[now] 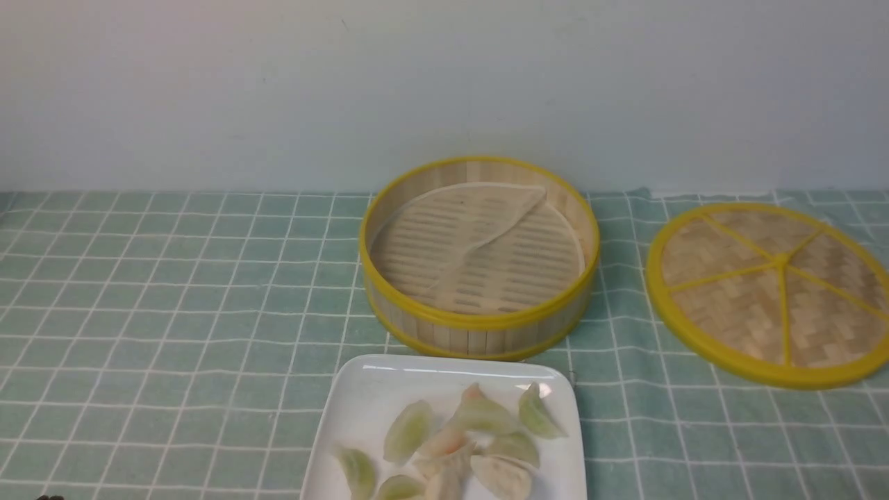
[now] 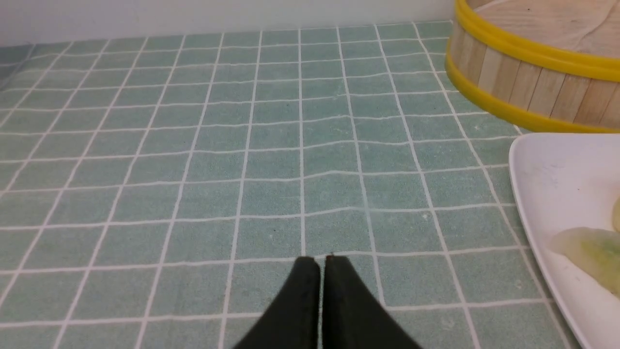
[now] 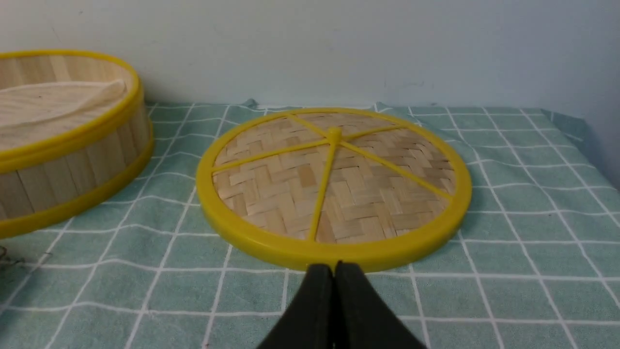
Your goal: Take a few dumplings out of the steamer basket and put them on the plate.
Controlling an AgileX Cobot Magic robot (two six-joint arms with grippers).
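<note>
- Front view: the steamer basket (image 1: pixel 479 253) stands at mid-desk on the green checked cloth (image 1: pixel 173 292), holding no dumplings; only its pale liner (image 1: pixel 486 229), partly folded over, covers the slatted floor. Just in front of it lies the white plate (image 1: pixel 361 410), carrying the dumplings (image 1: pixel 479 417) in a loose cluster, some overlapping. The woven lid (image 1: pixel 771 292) lies flat to the right, apart from the basket. Neither arm reaches into this view. Judged from the layout, the transfer looks complete.
- Left wrist view: the left gripper (image 2: pixel 322 259) hangs low over bare cloth, its black fingers (image 2: pixel 302 300) pressed together and holding nothing. The basket wall (image 2: pixel 523 82) and the plate rim (image 2: pixel 533 194) sit off to one side, with one pale green dumpling (image 2: pixel 591 252) near the plate edge.
- Right wrist view: the right gripper (image 3: pixel 334 265) points at the near rim of the lid (image 3: pixel 334 194), fingers (image 3: pixel 315 310) closed and empty; whether the tips touch the rim cannot be told. The basket (image 3: pixel 68 155) stands beside the lid.
- Handling note: the dumplings appear light, soft and glossy, probably slippery and easily torn. A gentle pinch across the plump middle, or along the pleated ridge, would suit best; overlapping pieces may stick together.
</note>
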